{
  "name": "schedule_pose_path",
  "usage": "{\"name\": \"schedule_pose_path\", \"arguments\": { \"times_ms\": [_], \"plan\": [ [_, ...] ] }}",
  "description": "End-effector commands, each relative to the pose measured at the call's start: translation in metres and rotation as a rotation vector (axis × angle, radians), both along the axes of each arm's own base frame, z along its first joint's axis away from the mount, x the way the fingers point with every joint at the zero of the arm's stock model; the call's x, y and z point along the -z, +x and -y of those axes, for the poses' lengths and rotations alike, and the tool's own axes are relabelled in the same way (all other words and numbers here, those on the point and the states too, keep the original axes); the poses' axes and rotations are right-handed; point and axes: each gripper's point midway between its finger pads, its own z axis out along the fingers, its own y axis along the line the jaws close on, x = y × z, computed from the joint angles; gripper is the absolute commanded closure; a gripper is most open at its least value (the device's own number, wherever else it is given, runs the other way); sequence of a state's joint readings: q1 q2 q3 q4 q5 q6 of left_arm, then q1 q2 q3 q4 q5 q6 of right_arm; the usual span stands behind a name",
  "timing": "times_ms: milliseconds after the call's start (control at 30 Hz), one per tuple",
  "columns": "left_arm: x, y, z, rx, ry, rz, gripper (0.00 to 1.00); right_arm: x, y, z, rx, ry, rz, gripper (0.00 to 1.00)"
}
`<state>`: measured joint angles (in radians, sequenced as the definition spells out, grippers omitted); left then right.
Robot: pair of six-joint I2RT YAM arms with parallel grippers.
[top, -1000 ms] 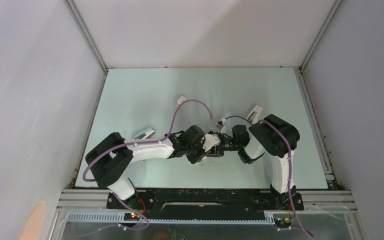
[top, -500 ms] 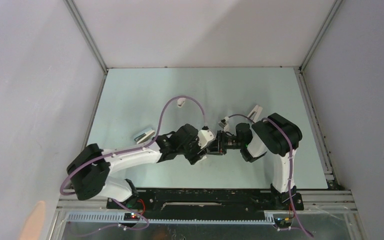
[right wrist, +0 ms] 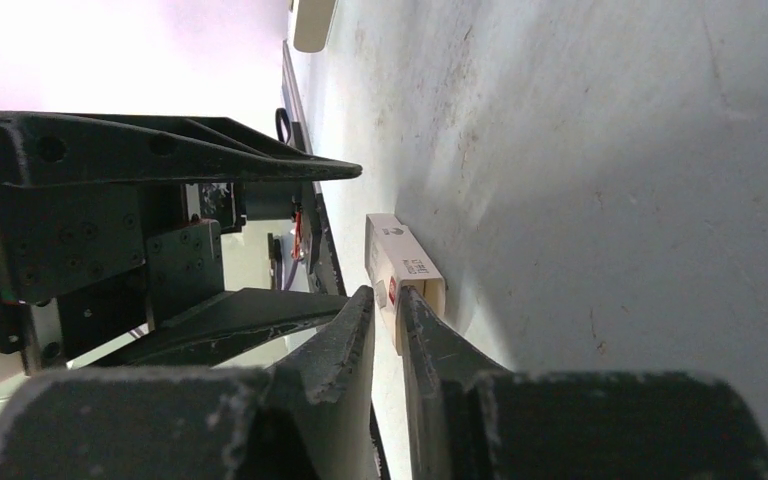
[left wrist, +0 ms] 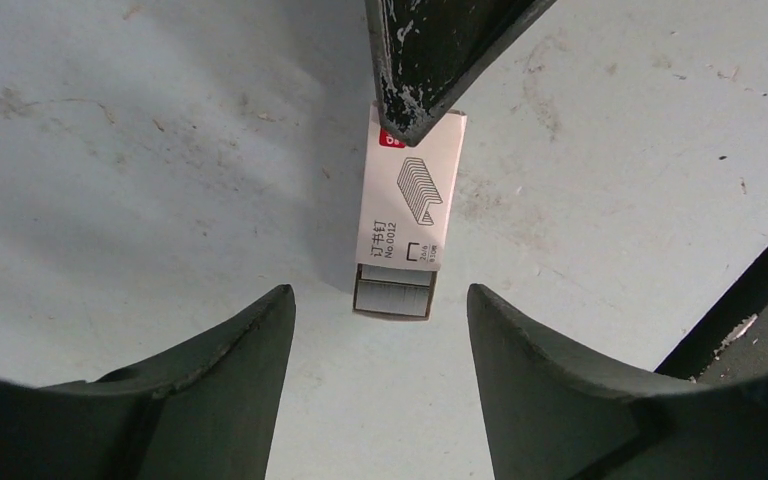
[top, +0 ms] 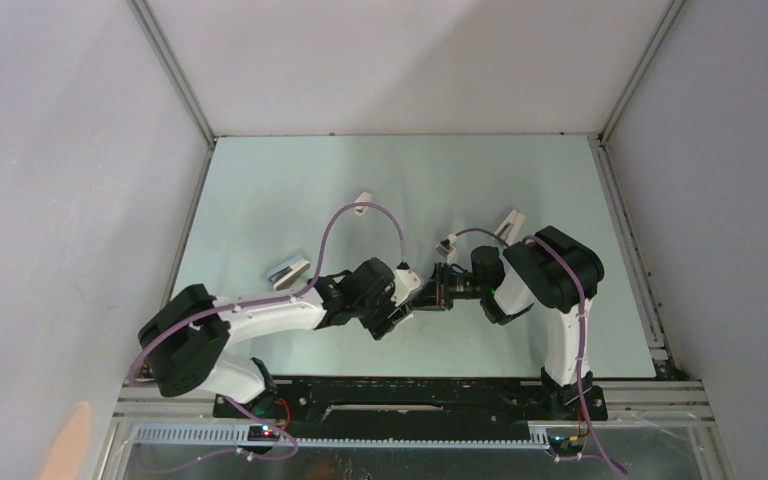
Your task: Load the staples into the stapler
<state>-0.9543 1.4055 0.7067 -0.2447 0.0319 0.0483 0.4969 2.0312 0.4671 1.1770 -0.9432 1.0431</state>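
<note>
The staples (left wrist: pixel 393 296) are a grey block poking out of the near end of a small white box (left wrist: pixel 412 190) with a reddish mark, lying on the table. My right gripper (right wrist: pixel 385 292) is shut on the box's far end (right wrist: pixel 407 262), one finger inside the opening and one outside. In the left wrist view its fingers (left wrist: pixel 430 60) come in from the top. My left gripper (left wrist: pixel 378 292) is open, with a finger on each side just short of the staples. In the top view the two grippers (top: pixel 400 300) (top: pixel 430 290) meet at mid-table. The stapler is hidden or out of view.
A silver-and-white bar (top: pixel 290 268) lies behind the left arm and another (top: pixel 510 222) lies behind the right arm. A short white stub (top: pixel 363 198) sits further back. The table's black front edge (left wrist: pixel 750 290) shows to the right of the box.
The left arm has swung its elbow out to the left and raised its gripper a little. The right gripper has shifted slightly right and stays at the box.
</note>
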Motion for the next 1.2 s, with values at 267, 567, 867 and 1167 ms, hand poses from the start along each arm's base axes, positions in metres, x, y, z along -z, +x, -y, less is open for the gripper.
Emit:
{"name": "schedule_pose_path", "arguments": {
  "times_ms": [267, 567, 867, 1167],
  "plan": [
    [0.008, 0.002, 0.011, -0.005, 0.023, -0.049, 0.42, 0.007, 0.002, 0.004, -0.011, -0.003, 0.026, 0.95],
    [0.01, -0.003, 0.015, 0.031, 0.019, -0.069, 0.61, 0.005, 0.005, 0.007, -0.008, 0.005, 0.029, 1.0],
    [0.011, -0.007, 0.017, 0.056, 0.015, -0.077, 0.71, 0.006, 0.015, 0.025, 0.017, -0.014, 0.022, 1.0],
    [0.011, -0.005, 0.017, 0.056, 0.024, -0.065, 0.68, 0.015, 0.026, 0.056, 0.065, -0.093, 0.012, 0.98]
  ]
}}
